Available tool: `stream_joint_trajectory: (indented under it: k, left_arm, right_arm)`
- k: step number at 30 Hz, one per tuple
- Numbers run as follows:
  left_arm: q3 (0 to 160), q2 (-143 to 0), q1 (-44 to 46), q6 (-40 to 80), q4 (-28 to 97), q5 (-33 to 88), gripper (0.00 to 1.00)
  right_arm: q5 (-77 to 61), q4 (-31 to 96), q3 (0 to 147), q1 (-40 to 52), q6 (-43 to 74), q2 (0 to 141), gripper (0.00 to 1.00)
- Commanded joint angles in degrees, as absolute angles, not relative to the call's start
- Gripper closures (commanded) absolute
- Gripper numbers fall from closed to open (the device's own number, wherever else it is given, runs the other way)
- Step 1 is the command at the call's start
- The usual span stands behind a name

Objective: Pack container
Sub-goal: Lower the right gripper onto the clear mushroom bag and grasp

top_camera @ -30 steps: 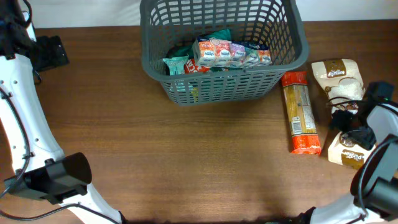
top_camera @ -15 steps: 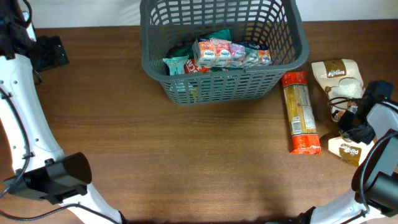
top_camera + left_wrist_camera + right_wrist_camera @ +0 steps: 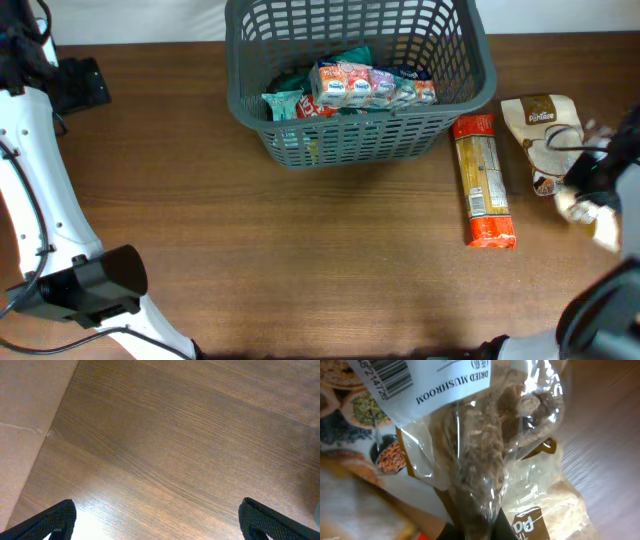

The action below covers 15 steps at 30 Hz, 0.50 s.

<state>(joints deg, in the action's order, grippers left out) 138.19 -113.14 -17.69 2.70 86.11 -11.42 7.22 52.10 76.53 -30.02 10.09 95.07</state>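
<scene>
Basket point(image 3: 370, 140) sits at the far middle of the table, to the left of and beyond the right gripper point(image 3: 598, 190), which pinches a clear mushroom bag point(image 3: 480, 460) near the right edge (a pasta packet point(image 3: 484, 180) lies between them). The left gripper point(image 3: 160, 519) is spread wide over bare wood, so the carry leftward and away to the rim likely falls to the right arm.

container point(image 3: 360, 145): set at the rear middle of the surface point(image 3: 300, 260).
snack packets point(image 3: 372, 84): laid inside the container.
long packet point(image 3: 483, 180): laid just right of the container.
pouch point(image 3: 540, 122): laid right of the long packet.
mushroom bag point(image 3: 480, 450): pinched between the right fingers point(image 3: 449, 536).
</scene>
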Motion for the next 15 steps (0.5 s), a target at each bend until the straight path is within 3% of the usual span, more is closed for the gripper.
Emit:
stream_joint_trajectory:
  k: [1,5,15]
  left_arm:
    - [137.93,-113.58,-17.80,3.44,86.00,-11.81,0.01]
    - [137.93,-113.58,-17.80,3.44,86.02,-11.81,0.01]
    - [137.93,-113.58,-17.80,3.44,86.02,-11.81,0.01]
  right_arm:
    - [6.66,53.43,82.87,-30.06,11.49,87.85,0.96]
    - [4.64,56.60,89.21,-29.95,11.44,83.46,0.97]
    - [-23.97,56.03,102.80,-28.21,5.06,75.13,0.96]
